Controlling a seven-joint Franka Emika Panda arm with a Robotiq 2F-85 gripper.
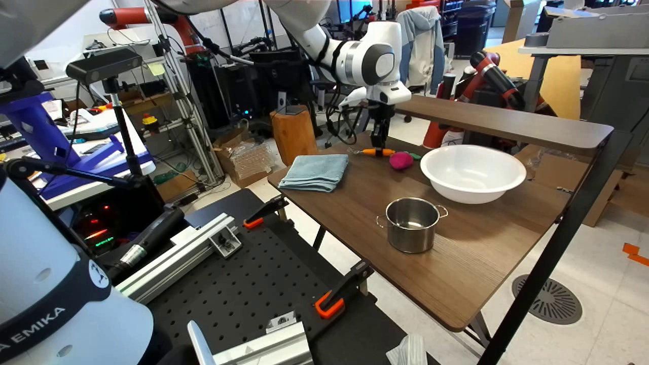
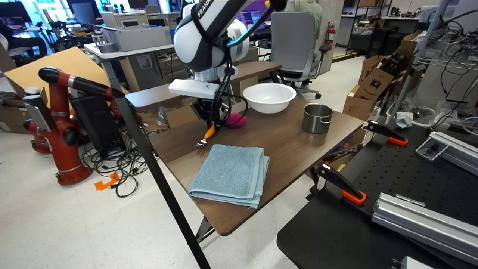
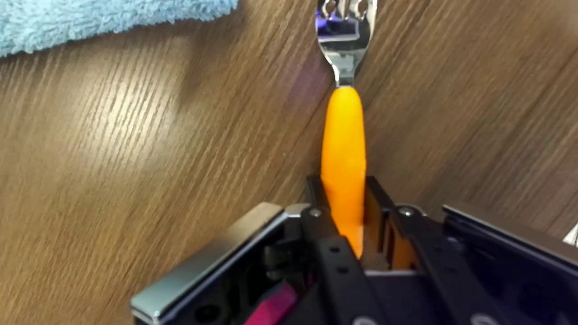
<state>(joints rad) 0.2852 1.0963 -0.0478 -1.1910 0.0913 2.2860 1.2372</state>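
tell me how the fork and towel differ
The fork is orange and shiny metal; the towel is pale blue cloth. The fork is slim, the towel broad and folded. The gripper holds the fork; the towel lies on the table. Both show in every view.

"EMIKA" on base (image 1: 63,296), "FRANK" on arm (image 2: 219,22)

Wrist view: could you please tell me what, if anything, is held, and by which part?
A fork, between the fingers, by the rear of its orange handle.
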